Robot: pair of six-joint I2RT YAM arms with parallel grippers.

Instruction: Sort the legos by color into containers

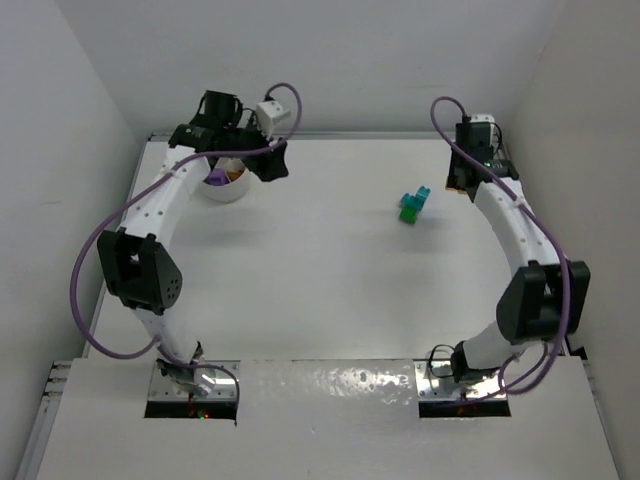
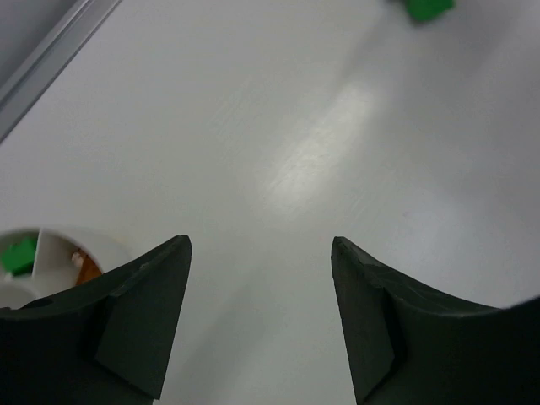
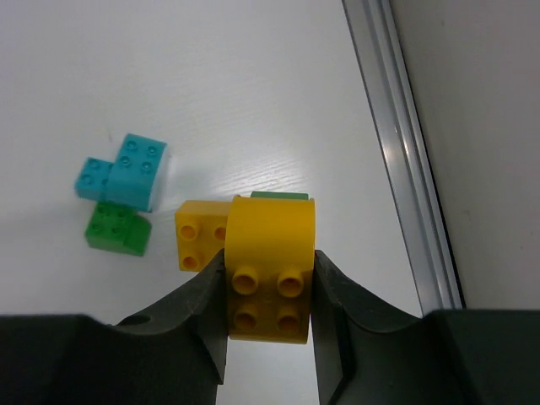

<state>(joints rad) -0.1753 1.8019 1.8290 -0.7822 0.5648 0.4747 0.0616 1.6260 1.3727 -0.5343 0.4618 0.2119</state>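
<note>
Right pincer (image 3: pixel 270 263) clamps a yellow lego (image 3: pixel 268 240), round-topped, four studs showing; teal legos (image 3: pixel 126 171) and a green lego (image 3: pixel 116 228) lie at ten o'clock. Left pincer (image 2: pixel 261 253) gapes wide, empty.

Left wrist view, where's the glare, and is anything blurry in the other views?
Left wrist view: a glare streak runs across the white tabletop, and the small green plastic brick at the top edge is blurred. Right wrist view: the rounded yellow plastic brick is sharp. Top external view: the shiny near ledge glints.
</note>
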